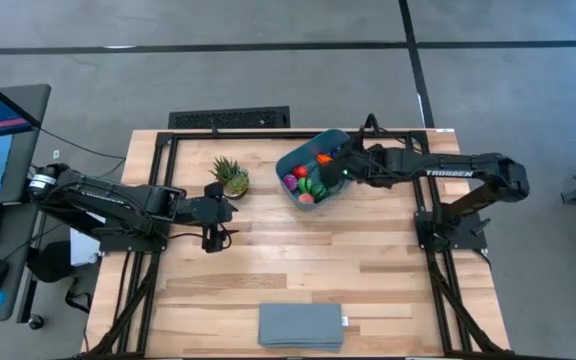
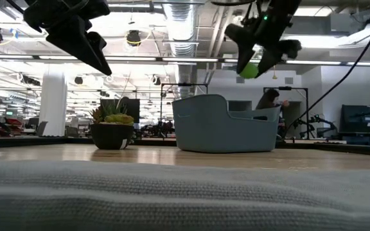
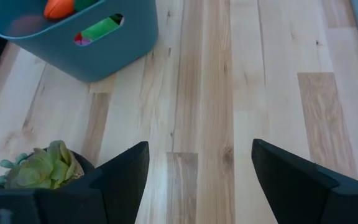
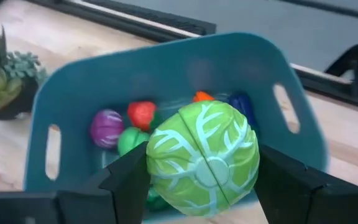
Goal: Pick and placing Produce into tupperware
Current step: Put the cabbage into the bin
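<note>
While the right gripper [image 4: 201, 180] hangs above the teal bin [image 4: 166, 68], its jaws are clamped on a green toy cabbage [image 4: 202, 158]. Bin: far side of the wooden table [image 1: 368, 270], holding a purple piece [image 4: 106, 127], a red one [image 4: 142, 114] and other toys. Potted plant [image 1: 231, 177] just beside it. Left gripper [image 3: 197, 180]: jaws apart, empty, over bare wood. Grey slab [image 1: 301, 326]: near edge.

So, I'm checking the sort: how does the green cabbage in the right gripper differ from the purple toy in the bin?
The cabbage is pale green with white veins; the purple toy is purple. The cabbage is clamped in the right gripper above the bin; the purple toy already lies inside. Both are round.
</note>
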Robot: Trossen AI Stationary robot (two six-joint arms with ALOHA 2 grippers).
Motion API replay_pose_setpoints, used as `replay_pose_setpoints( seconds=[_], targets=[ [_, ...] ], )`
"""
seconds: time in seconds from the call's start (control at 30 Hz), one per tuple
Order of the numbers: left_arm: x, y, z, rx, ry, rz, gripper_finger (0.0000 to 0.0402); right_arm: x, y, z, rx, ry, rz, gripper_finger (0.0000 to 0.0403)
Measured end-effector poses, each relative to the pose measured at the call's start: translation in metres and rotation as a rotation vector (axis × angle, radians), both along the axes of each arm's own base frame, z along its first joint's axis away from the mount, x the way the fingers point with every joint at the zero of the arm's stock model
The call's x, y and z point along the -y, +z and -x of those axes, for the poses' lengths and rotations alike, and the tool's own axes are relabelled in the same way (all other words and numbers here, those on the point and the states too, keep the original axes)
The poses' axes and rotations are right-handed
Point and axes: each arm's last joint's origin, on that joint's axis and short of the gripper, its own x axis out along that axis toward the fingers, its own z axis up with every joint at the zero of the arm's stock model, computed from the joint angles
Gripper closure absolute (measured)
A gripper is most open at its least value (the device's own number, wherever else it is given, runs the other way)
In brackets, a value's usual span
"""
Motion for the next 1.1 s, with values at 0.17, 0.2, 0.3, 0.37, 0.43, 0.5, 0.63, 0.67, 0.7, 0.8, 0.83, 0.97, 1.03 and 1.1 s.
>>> replay_pose_setpoints(
  seconds=[0.17, 0.2, 0.3, 0.37, 0.43, 0.5, 0.63, 0.67, 0.7, 0.8, 0.83, 0.97, 1.03, 1.1],
  targets=[
    [-0.001, 0.001, -0.001, 0.014, 0.02, -0.011, 0.0127, 0.022, -0.014, -0.002, 0.073, -0.011, -0.044, 0.0133],
    [-0.001, 0.001, -0.001, 0.015, 0.023, -0.008, 0.0127, 0.026, -0.016, -0.001, 0.089, -0.018, -0.052, 0.0133],
    [-0.001, 0.001, -0.001, 0.017, 0.034, 0.001, 0.0127, 0.039, -0.024, -0.001, 0.141, -0.002, -0.081, 0.0133],
    [-0.001, 0.001, -0.001, 0.017, 0.037, 0.003, 0.0127, 0.047, -0.029, -0.001, 0.167, 0.014, -0.098, 0.0133],
    [-0.001, 0.001, -0.001, 0.019, 0.047, 0.003, 0.0127, 0.054, -0.03, 0.0, 0.197, 0.025, -0.097, 0.0133],
    [-0.001, 0.001, -0.001, 0.023, 0.066, -0.002, 0.0127, 0.06, -0.034, 0.002, 0.207, 0.032, -0.097, 0.0133],
    [-0.002, 0.002, -0.002, 0.045, 0.083, -0.008, 0.0127, 0.07, -0.039, 0.005, 0.231, 0.077, -0.117, 0.0133],
    [-0.002, 0.003, -0.003, 0.058, 0.085, -0.006, 0.0127, 0.073, -0.041, 0.005, 0.224, 0.091, -0.129, 0.0133],
    [-0.001, 0.004, -0.004, 0.073, 0.085, -0.004, 0.0127, 0.075, -0.044, 0.004, 0.215, 0.104, -0.136, 0.0133],
    [-0.003, 0.007, -0.007, 0.118, 0.095, 0.004, 0.0127, 0.082, -0.055, 0.002, 0.181, 0.144, -0.178, 0.0133],
    [-0.004, 0.009, -0.008, 0.133, 0.102, 0.006, 0.0127, 0.085, -0.059, -0.001, 0.182, 0.159, -0.186, 0.0133],
    [-0.011, 0.01, -0.01, 0.158, 0.144, 0.013, 0.0127, 0.09, -0.08, -0.014, 0.169, 0.226, -0.237, 0.0133],
    [-0.014, 0.01, -0.01, 0.159, 0.167, 0.023, 0.0127, 0.092, -0.09, -0.019, 0.159, 0.244, -0.251, 0.0133],
    [-0.016, 0.01, -0.01, 0.16, 0.187, 0.033, 0.0127, 0.094, -0.099, -0.024, 0.154, 0.26, -0.255, 0.0133]
  ],
)
